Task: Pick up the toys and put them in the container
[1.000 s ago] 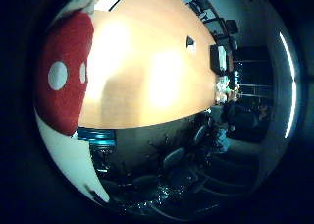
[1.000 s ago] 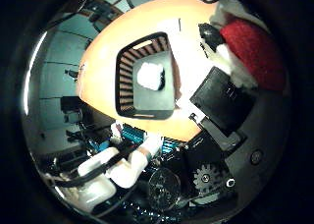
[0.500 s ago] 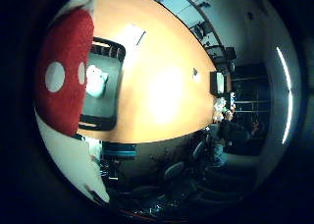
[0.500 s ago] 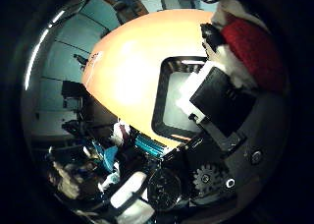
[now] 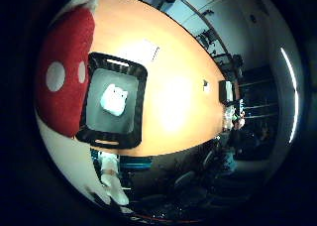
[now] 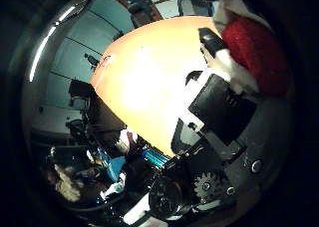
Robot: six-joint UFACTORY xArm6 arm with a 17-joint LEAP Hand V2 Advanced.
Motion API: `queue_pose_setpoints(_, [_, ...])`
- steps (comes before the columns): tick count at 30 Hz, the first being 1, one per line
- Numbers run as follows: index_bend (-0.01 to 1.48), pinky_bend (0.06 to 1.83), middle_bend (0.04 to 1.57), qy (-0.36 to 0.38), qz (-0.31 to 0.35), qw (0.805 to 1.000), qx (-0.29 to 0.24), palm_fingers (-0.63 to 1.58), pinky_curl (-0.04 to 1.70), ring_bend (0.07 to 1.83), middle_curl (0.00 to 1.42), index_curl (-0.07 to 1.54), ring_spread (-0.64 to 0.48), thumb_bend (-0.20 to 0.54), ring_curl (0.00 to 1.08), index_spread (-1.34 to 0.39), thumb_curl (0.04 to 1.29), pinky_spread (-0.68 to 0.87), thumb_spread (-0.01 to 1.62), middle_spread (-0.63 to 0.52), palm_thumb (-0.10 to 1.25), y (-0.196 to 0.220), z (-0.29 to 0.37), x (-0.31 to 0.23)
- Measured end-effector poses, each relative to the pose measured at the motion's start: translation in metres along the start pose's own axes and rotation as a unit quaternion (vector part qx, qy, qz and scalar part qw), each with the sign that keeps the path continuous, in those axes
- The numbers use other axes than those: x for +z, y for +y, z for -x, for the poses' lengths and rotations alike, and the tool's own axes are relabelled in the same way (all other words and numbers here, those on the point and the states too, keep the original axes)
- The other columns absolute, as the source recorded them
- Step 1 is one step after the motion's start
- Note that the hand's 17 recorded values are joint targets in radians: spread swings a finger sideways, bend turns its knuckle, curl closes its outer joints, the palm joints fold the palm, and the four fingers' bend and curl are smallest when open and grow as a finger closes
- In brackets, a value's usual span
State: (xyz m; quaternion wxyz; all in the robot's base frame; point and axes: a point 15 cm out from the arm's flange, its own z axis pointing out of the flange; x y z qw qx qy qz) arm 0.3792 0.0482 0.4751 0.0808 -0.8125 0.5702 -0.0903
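A red plush toy with white spots (image 5: 64, 77) lies close against my palm, and its red top also shows beside my fingers (image 6: 256, 53). My right hand (image 6: 219, 107) is curled on it, well above the orange table (image 5: 178, 102). Below the toy a black container (image 5: 141, 112) stands on the table. A small white toy (image 5: 114, 98) lies inside the container on its grey floor. In the thumb side view my fingers hide most of the container.
A white sheet (image 5: 143, 50) lies on the table just beyond the container. A small dark item (image 5: 204, 83) and a boxy dark object (image 5: 225, 91) sit near the table's far edge. Chairs stand past the near edge.
Both views have swung as my hand travelled with the red toy. The container now sits fully in the little finger side view, beside the toy, and has slid behind my fingers in the other.
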Motion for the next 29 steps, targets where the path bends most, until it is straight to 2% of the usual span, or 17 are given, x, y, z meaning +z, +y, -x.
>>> queue_pose_setpoints(1, [0.49, 0.92, 0.96, -0.002, 0.007, 1.0, -0.002, 0.6, 0.9, 1.15, 0.75, 0.74, -0.27, -0.048, 0.69, -0.38, 0.5, -0.41, 1.09, -0.23, 0.64, 0.003, 0.001, 0.001])
queue_pose_setpoints(3, [0.4, 0.86, 0.83, -0.005, 0.022, 1.0, -0.004, 0.31, 0.89, 1.07, 0.69, 0.68, -0.26, -0.054, 0.65, -0.43, 0.44, -0.34, 1.11, -0.24, 0.56, 0.009, 0.002, 0.005])
queue_pose_setpoints(6, [0.3, 0.82, 0.63, -0.011, 0.058, 0.998, -0.012, 0.16, 0.86, 0.93, 0.58, 0.56, -0.18, -0.037, 0.56, -0.46, 0.36, -0.09, 1.09, -0.18, 0.46, 0.024, 0.004, 0.024])
queue_pose_setpoints(8, [0.27, 0.81, 0.54, -0.014, 0.071, 0.997, -0.017, 0.12, 0.84, 0.83, 0.53, 0.51, -0.12, -0.033, 0.51, -0.46, 0.33, 0.07, 1.08, -0.14, 0.43, 0.03, 0.005, 0.031])
queue_pose_setpoints(11, [0.22, 0.77, 0.45, -0.017, 0.077, 0.997, -0.024, 0.12, 0.77, 0.73, 0.46, 0.45, -0.06, -0.026, 0.44, -0.47, 0.31, 0.27, 1.06, -0.09, 0.42, 0.033, 0.007, 0.036])
queue_pose_setpoints(16, [0.18, 0.71, 0.37, -0.016, 0.078, 0.996, -0.027, 0.16, 0.69, 0.65, 0.4, 0.39, -0.01, -0.025, 0.37, -0.47, 0.29, 0.42, 1.05, -0.07, 0.42, 0.034, 0.006, 0.035])
queue_pose_setpoints(29, [0.17, 0.62, 0.31, -0.013, 0.076, 0.997, -0.031, 0.25, 0.54, 0.59, 0.36, 0.31, 0.01, -0.024, 0.29, -0.47, 0.28, 0.49, 1.04, -0.07, 0.43, 0.038, 0.005, 0.03])
